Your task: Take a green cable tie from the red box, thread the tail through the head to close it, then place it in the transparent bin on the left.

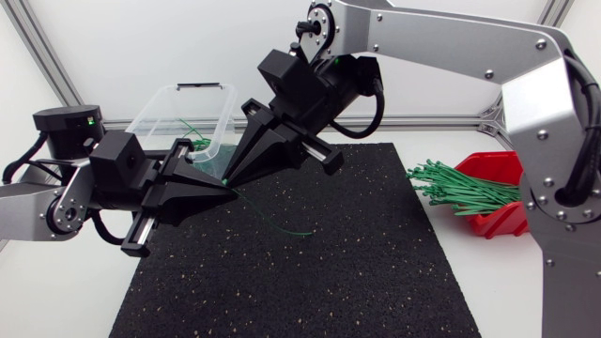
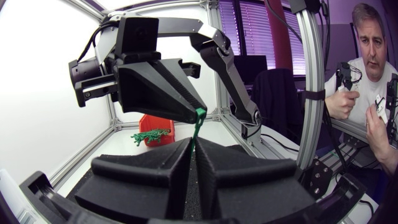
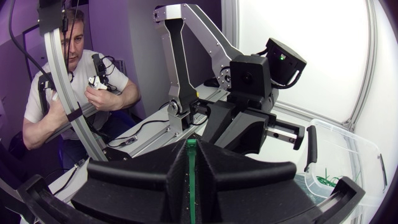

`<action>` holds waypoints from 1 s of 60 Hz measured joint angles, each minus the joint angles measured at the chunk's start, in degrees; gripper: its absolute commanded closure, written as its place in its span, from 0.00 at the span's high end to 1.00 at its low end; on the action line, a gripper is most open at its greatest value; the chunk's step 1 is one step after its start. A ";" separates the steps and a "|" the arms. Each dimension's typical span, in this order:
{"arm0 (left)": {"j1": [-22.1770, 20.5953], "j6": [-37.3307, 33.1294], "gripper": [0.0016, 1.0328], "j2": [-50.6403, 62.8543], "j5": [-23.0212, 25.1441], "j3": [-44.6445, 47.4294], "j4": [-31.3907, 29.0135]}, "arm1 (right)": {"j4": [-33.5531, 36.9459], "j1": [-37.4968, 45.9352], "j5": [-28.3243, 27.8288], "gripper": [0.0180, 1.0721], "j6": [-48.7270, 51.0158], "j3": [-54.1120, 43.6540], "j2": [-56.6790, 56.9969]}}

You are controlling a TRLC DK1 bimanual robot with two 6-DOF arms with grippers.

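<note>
Both clamped narrow on the cable tie [image 2: 196,130], left gripper [image 1: 229,192] and right gripper [image 3: 191,146] tip to tip (tail trailing over the mat [image 1: 376,282]); best hold head steady, feed tail squarely.

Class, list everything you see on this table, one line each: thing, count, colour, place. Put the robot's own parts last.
held cable tie: one, green, above the mat, tail trailing down to it
spare cable ties: a pile, green, spilling from the red box
red box: one, red, right of the mat
transparent bin: one, clear, beyond the mat's far-left corner
binned ties: a few, green, inside the bin
mat: one, black, speckled, table centre
left hand: one, black, shut on the held tie
right hand: one, black, shut on it too, tip beside the left's
</note>
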State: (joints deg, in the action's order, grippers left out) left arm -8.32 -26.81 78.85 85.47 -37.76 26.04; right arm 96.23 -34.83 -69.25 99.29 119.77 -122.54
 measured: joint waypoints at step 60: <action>-1.14 1.77 0.04 -0.48 0.00 0.00 0.02 | 0.00 0.00 0.02 0.13 0.22 -1.03 0.72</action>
State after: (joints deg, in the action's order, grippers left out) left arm -9.45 -25.04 78.37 85.47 -37.76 26.06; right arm 96.23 -34.83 -69.23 99.50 118.74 -121.82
